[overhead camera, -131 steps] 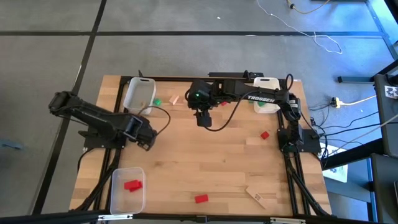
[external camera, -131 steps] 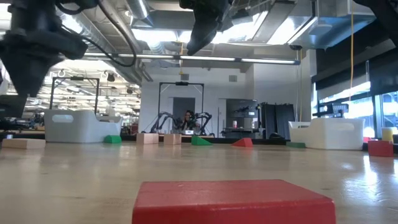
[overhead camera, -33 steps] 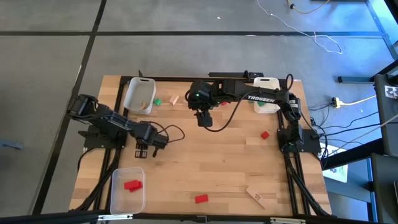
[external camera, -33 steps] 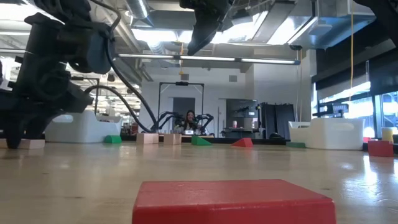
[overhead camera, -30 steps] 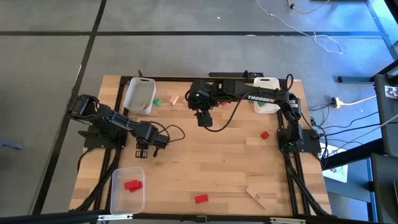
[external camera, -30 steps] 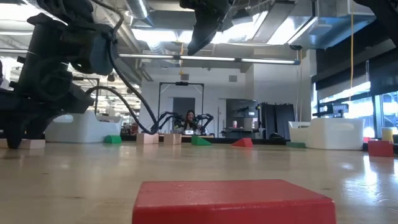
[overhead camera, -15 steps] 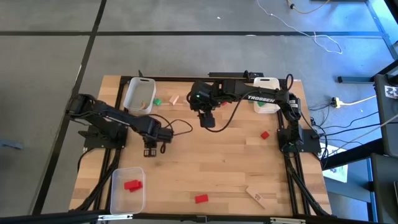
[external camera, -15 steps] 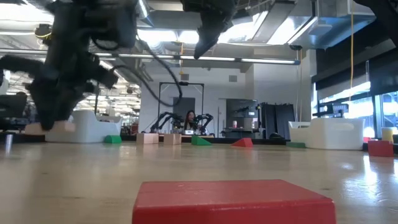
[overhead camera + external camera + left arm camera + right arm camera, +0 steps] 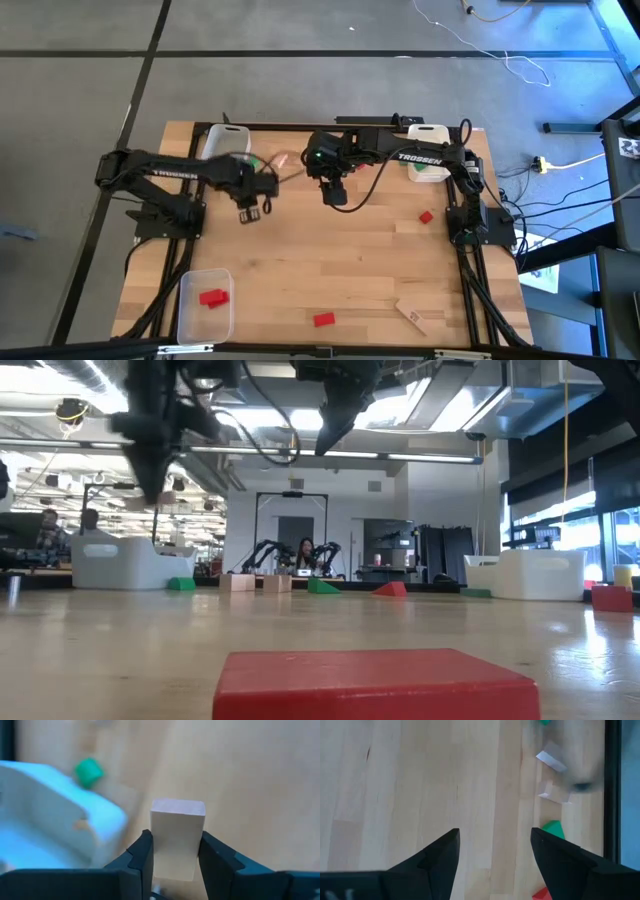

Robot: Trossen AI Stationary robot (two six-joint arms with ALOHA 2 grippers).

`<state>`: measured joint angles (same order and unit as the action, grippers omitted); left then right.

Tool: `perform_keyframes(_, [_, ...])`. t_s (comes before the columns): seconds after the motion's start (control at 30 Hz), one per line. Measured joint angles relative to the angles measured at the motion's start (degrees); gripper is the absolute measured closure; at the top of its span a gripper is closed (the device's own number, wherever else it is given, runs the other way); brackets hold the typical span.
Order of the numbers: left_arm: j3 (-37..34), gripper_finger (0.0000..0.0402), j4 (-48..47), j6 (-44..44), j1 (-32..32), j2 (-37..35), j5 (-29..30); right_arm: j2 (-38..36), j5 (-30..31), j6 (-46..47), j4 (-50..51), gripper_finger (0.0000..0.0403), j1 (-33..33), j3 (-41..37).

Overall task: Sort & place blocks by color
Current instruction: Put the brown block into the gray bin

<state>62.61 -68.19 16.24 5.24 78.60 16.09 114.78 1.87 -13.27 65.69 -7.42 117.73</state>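
Note:
My left gripper hangs above the table near the white far-left bin and is shut on a pale wood block. My right gripper waits open, high over the table's far middle. Below it lie a green block, two wood blocks and a red one. Farther off are red blocks and a wood block. One green block lies beside the bin. My left gripper pinches the wood block by two opposite long faces between its two fingers. The fingers come from above, pointing steeply down, and lie along the block. The block's free end sticks out past the fingertips, lifted clear of the table.
A white bin stands at the far right and a clear bin holding a red block at the near left. Black frame rails run along the table's left and right edges. Bare wood lies across the middle.
My left gripper has risen from the tabletop with the wood block held between its fingers, and has swung toward the far edge, nearer the far-left bin, rolling somewhat. The block, earlier down at the table, is now lifted well clear.

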Motion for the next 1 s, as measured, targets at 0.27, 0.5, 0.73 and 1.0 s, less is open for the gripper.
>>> perform_keyframes(0.27, [5.53,0.0287,-2.84,0.28,13.12,-0.01,3.88,0.00,0.02,0.80,0.00,0.0159,0.00,0.00])
perform_keyframes(0.5, [4.24,0.0287,-2.47,-0.31,26.52,0.21,2.61,0.00,0.05,0.80,0.00,0.0159,0.00,0.00])
perform_keyframes(0.73, [-2.23,0.0287,5.15,-2.29,36.71,0.95,1.34,0.00,0.09,0.78,-0.04,0.0159,0.00,0.00])
perform_keyframes(1.0, [-10.75,0.0287,12.63,-2.92,42.96,0.95,-4.38,0.00,0.09,0.78,-0.04,0.0159,0.00,0.00])
